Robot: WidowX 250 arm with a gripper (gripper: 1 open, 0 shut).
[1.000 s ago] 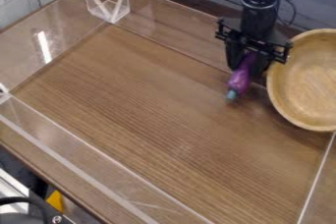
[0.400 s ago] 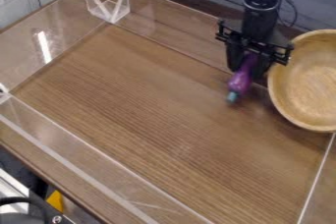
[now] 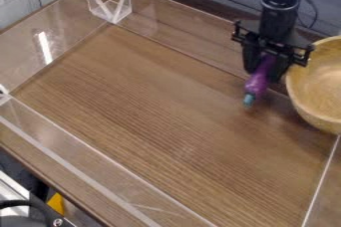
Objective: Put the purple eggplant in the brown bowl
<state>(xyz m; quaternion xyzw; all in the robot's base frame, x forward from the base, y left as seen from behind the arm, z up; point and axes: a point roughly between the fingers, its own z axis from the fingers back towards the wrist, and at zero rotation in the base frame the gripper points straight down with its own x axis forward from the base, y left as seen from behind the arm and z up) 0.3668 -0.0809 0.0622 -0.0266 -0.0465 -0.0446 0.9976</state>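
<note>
The purple eggplant (image 3: pixel 256 84) hangs nearly upright, its teal stem cap pointing down just above the wooden tabletop. My gripper (image 3: pixel 266 68) points straight down and is shut on the eggplant's upper end. The brown bowl (image 3: pixel 298 94), light tan wood, sits right beside them on the right and is partly cut off by the frame's edge. The eggplant is outside the bowl, close to its left rim.
Low clear acrylic walls (image 3: pixel 80 161) enclose the wooden tabletop (image 3: pixel 147 102). A small clear angled stand (image 3: pixel 110 4) sits at the back left corner. The arm's black body rises from the gripper at the top right.
My gripper has shifted a little to the right with the eggplant in it, slightly lower in the frame. The bowl also sits a bit further right in the frame.
</note>
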